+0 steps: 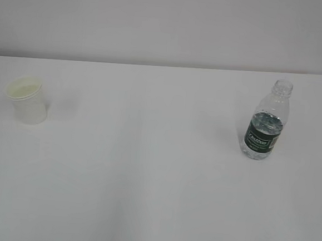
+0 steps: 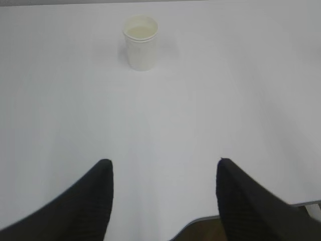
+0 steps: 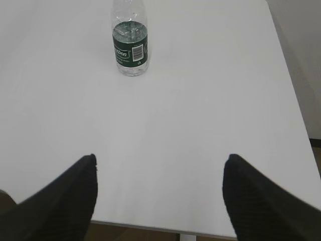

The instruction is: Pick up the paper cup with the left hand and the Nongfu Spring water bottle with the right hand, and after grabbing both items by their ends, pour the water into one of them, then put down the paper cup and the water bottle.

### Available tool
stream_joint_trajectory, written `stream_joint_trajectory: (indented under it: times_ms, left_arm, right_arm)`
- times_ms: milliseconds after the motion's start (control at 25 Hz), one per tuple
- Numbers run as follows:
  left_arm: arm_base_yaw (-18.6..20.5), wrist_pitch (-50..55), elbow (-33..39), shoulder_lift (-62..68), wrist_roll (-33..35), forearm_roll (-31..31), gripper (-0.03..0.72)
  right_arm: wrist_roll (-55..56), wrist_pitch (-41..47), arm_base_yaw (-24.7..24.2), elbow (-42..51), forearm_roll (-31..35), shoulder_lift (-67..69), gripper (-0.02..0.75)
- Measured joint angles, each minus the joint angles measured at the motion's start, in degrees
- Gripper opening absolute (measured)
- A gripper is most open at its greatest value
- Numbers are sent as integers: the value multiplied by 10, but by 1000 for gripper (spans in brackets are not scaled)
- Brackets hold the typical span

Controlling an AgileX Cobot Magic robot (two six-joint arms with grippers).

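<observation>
A small white paper cup (image 1: 27, 100) stands upright at the table's far left; the left wrist view shows the paper cup (image 2: 141, 42) well ahead, with its cream inside visible. The uncapped Nongfu Spring water bottle (image 1: 267, 122) stands upright on the right, with clear water up to about its green label. It appears far ahead as the bottle (image 3: 130, 41) in the right wrist view, its top cut off by the frame. My left gripper (image 2: 163, 161) is open and empty near the table's front edge. My right gripper (image 3: 159, 156) is open wider, also empty. Neither arm shows in the exterior view.
The white table (image 1: 145, 175) stretches between cup and bottle. Its front edge (image 3: 165, 230) lies just below my right gripper, and its right edge (image 3: 293, 95) runs well to the right of the bottle. A pale wall (image 1: 169, 20) rises behind.
</observation>
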Motion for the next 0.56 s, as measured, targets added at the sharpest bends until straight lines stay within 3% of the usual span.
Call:
stream_joint_trajectory:
  times_ms: [560]
  left_arm:
    - [0,0,0,0,0,0,461]
  right_arm:
    - [0,0,0,0,0,0,591]
